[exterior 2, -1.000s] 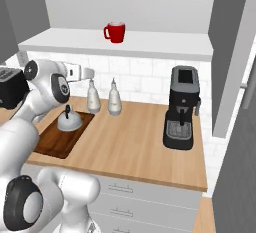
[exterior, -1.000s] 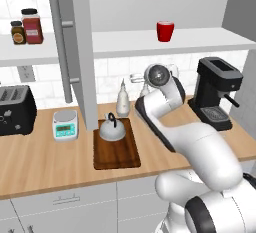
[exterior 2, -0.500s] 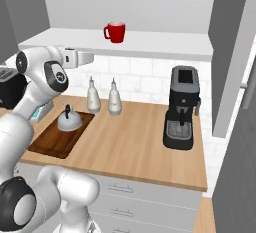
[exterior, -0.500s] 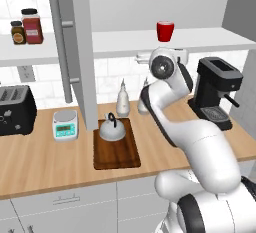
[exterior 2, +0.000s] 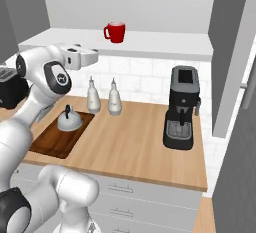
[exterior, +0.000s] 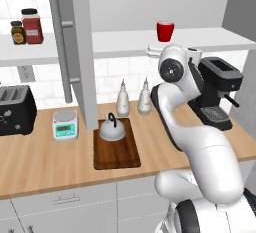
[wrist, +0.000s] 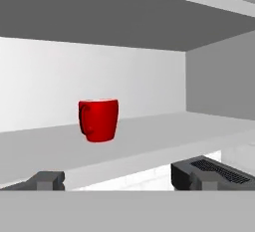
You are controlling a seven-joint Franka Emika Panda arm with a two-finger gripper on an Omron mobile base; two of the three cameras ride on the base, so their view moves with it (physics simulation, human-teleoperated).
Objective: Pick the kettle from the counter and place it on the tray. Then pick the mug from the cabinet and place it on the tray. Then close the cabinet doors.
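The silver-grey kettle (exterior: pixel 112 129) (exterior 2: pixel 69 120) stands on the dark-brown tray (exterior: pixel 119 154) (exterior 2: pixel 52 144) on the wooden counter (exterior: pixel 45 167). The red mug (exterior: pixel 165 30) (exterior 2: pixel 115 32) (wrist: pixel 98 120) stands upright on the white cabinet shelf (exterior: pixel 115 43) (exterior 2: pixel 160 41). My gripper (exterior 2: pixel 96 55) (wrist: pixel 124 183) is raised to just below shelf height, in front of the shelf. It is open, faces the mug from a distance, and holds nothing. Both cabinet doors (exterior: pixel 75 52) (exterior 2: pixel 231 52) stand open.
A black coffee machine (exterior: pixel 217 92) (exterior 2: pixel 181 107) stands on the counter under the shelf's right end. Two white bottles (exterior: pixel 123 99) (exterior 2: pixel 93 96) stand behind the tray. A small scale (exterior: pixel 66 125), a toaster (exterior: pixel 15 109) and jars (exterior: pixel 31 26) are at the left.
The arm has lifted from over the counter up to shelf level, and the hand has turned toward the mug. Kettle, tray and mug have not moved.
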